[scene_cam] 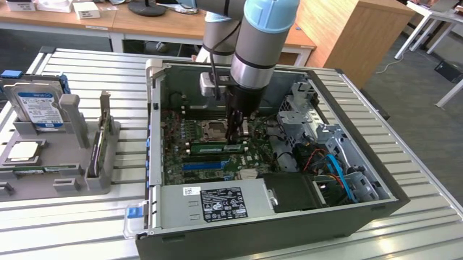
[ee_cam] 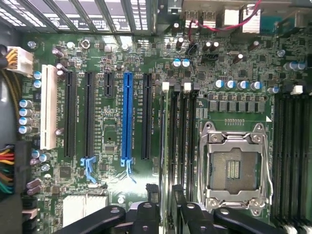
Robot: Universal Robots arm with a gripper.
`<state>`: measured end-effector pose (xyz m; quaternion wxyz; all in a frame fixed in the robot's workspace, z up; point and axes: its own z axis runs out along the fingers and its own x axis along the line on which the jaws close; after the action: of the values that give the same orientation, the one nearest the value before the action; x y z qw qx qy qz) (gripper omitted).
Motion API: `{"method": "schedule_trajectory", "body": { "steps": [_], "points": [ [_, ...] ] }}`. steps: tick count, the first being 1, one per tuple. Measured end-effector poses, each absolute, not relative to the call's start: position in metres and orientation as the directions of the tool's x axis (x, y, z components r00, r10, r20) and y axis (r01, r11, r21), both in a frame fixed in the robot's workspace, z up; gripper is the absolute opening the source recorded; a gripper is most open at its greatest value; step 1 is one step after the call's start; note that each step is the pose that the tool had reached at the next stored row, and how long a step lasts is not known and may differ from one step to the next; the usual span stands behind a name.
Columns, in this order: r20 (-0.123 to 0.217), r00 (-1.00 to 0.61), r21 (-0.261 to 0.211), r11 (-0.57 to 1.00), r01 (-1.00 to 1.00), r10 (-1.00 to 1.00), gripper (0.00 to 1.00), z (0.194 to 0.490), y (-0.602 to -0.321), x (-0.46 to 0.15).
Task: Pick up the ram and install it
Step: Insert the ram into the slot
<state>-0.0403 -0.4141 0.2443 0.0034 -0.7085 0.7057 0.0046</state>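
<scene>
The ram (scene_cam: 216, 147) stands in a slot on the motherboard (scene_cam: 190, 162), just beside the open CPU socket (ee_cam: 234, 168). The fingers (ee_cam: 152, 202) are slightly spread astride it, gripping nothing. Risks: uneven seating would leave one end high, and sideways drift could knock the stick or touch the socket pins.

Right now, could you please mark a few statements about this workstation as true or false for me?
1. The computer case lies open, its motherboard exposed. True.
2. The hard drive sits inside the case. False: it stands in the grey holder outside the case, at the exterior view's left.
3. The gripper hovers over the holder. False: it is down inside the case, at the ram beside the CPU socket.
4. One expansion slot is blue. True.
</scene>
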Motion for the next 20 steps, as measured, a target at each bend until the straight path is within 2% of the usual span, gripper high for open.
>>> {"method": "schedule_trajectory", "body": {
  "steps": [10,20],
  "points": [
    [-0.011,0.004,0.002,-0.004,-1.000,-1.000,0.25,0.259,-0.414,-0.040],
    [-0.010,0.004,0.002,-0.004,-1.000,-1.000,0.25,0.260,-0.414,-0.040]
  ]
}}
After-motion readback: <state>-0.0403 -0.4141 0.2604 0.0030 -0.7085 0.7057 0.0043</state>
